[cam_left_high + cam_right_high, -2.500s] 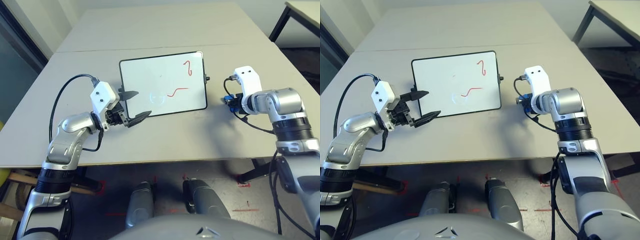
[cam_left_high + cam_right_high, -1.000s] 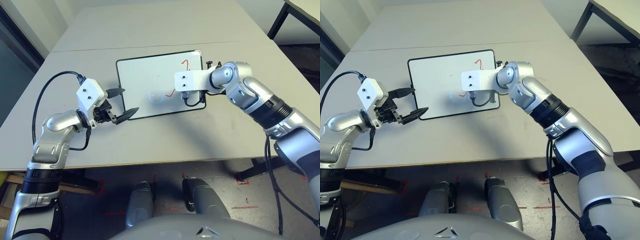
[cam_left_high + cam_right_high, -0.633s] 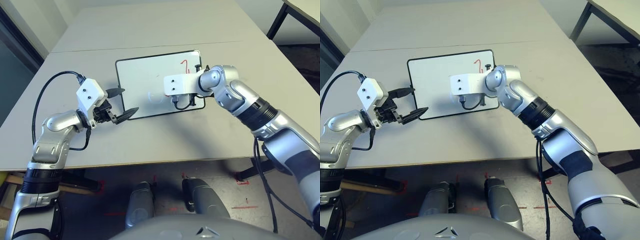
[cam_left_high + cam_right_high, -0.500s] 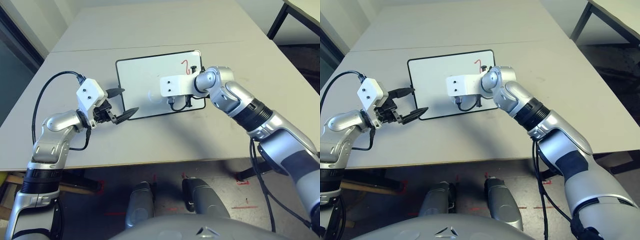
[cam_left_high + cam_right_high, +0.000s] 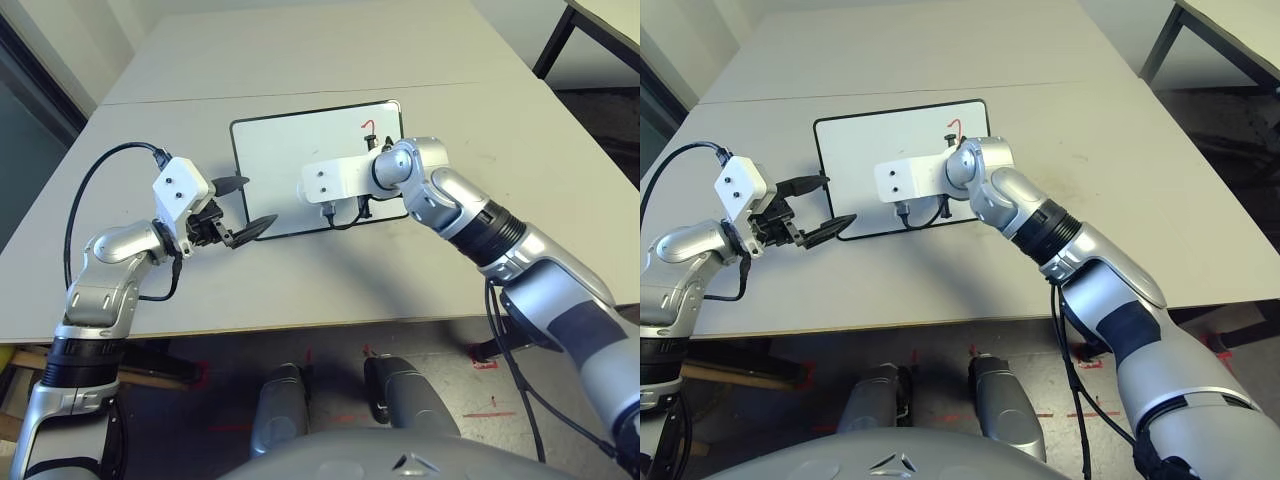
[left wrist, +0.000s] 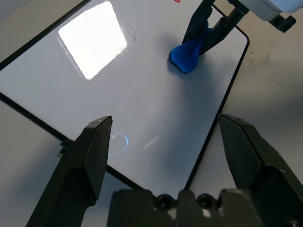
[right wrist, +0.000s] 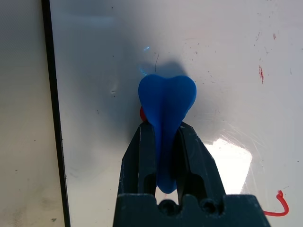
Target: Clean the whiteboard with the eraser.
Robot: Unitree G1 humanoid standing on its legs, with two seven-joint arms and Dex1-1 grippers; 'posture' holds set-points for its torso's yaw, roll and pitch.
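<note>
The whiteboard (image 5: 275,150) lies flat on the table, black-framed, with a small red mark (image 5: 368,126) near its far right corner. My right gripper (image 7: 163,135) is shut on the blue eraser (image 7: 166,106) and presses it onto the board's near middle; the eraser (image 6: 188,55) also stands on the board in the left wrist view. In the head views the white wrist housing (image 5: 330,181) hides the eraser. My left gripper (image 5: 258,202) hovers open at the board's near left corner, holding nothing. A faint blue arc (image 6: 121,139) remains near that corner.
The grey table (image 5: 330,280) has bare surface in front of and to the right of the board, and a seam (image 5: 300,93) runs across behind it. A second table (image 5: 605,20) stands at the far right. A black cable (image 5: 100,190) loops off my left wrist.
My right arm has swept the eraser leftward across the board. The red squiggle in the middle is gone and the top red mark is partly hidden. The left arm has moved slightly left.
</note>
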